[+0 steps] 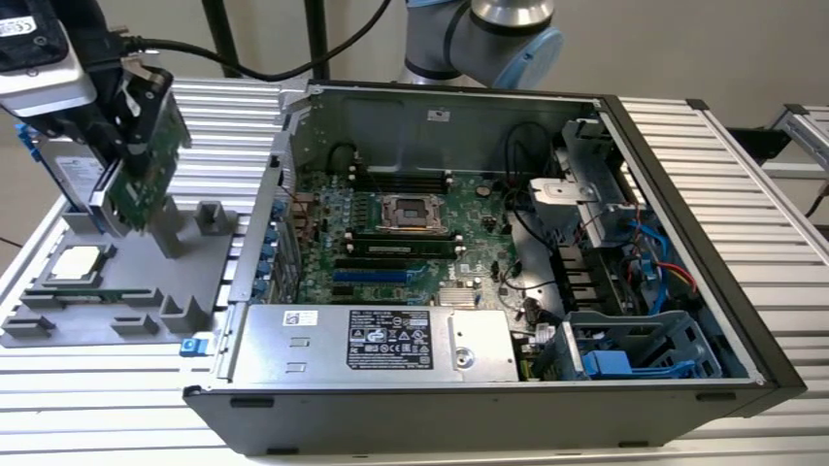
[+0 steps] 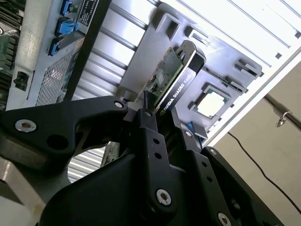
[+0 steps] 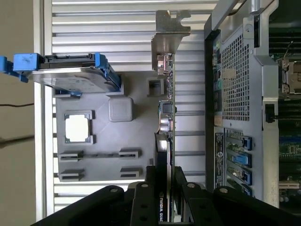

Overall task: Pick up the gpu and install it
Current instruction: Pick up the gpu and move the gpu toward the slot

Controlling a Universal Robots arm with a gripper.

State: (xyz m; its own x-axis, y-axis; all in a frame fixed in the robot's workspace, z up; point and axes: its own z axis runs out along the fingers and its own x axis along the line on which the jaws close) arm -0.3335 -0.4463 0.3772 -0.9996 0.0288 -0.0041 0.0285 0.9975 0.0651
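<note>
A ribbed metal table (image 1: 104, 408) under a beige wall (image 1: 725, 49) carries an open case (image 1: 467, 427), a white printed label (image 1: 388, 342) on its power supply. At the case's 9 o'clock lies a grey tray (image 1: 130, 291) with a CPU (image 1: 76, 262). Over the tray, toward 10 o'clock, the gripper (image 2: 161, 110) pinches the gpu (image 1: 140, 184) upright. White lettering (image 2: 175, 92) runs along the card's black edge.

We log a worktop (image 1: 116, 408) of ribbed silver slats. Two things rest directly on it: a grey moulded tray (image 1: 130, 291) toward the exterior view's left, and just beside it an open computer case (image 1: 453, 422), lying on its side with its innards facing up.
</note>
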